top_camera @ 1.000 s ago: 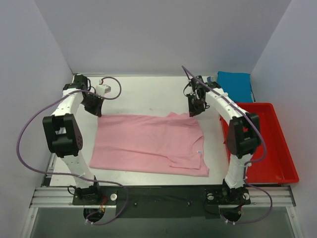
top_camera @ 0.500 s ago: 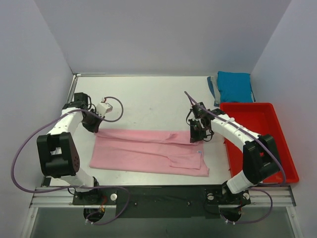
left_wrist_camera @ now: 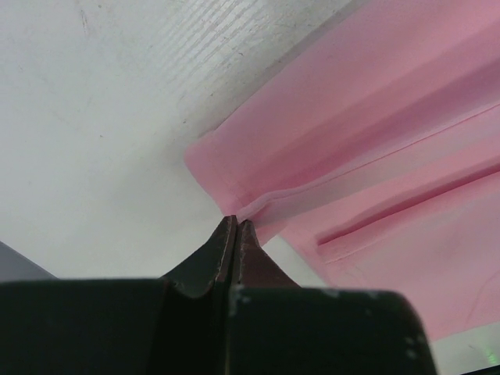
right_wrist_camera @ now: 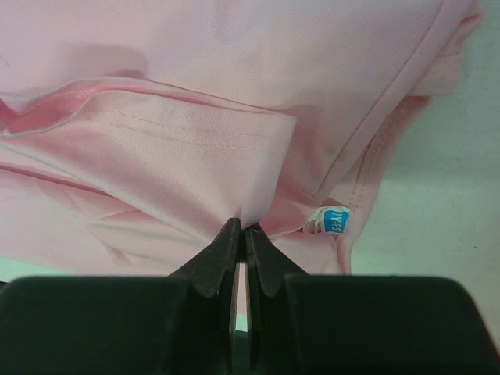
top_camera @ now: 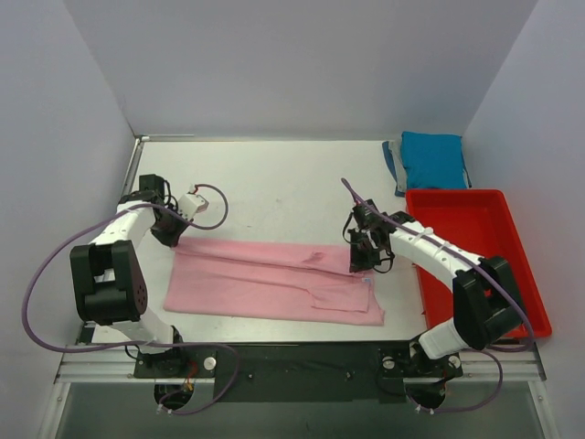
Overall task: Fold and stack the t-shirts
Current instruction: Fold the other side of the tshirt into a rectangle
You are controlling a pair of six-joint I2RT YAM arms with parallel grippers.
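The pink t-shirt (top_camera: 274, 285) lies across the middle of the table, its far half drawn forward over the near half. My left gripper (top_camera: 174, 240) is shut on the shirt's far left edge, and its tips (left_wrist_camera: 235, 223) pinch a pink fold (left_wrist_camera: 344, 156). At the shirt's right side my right gripper (top_camera: 358, 265) is shut on the cloth; its tips (right_wrist_camera: 239, 229) pinch a pink fold (right_wrist_camera: 195, 148) beside the collar label (right_wrist_camera: 335, 221). A teal t-shirt (top_camera: 433, 159), folded, rests at the far right corner.
A red plastic tray (top_camera: 480, 265) stands along the right side, its near left corner close to my right arm. White walls close in the table on the left, back and right. Bare white tabletop (top_camera: 274, 178) stretches behind the pink shirt.
Both grippers have come down and toward the near edge, drawing the pink shirt's far edge forward over itself. The shirt now lies as a narrower band.
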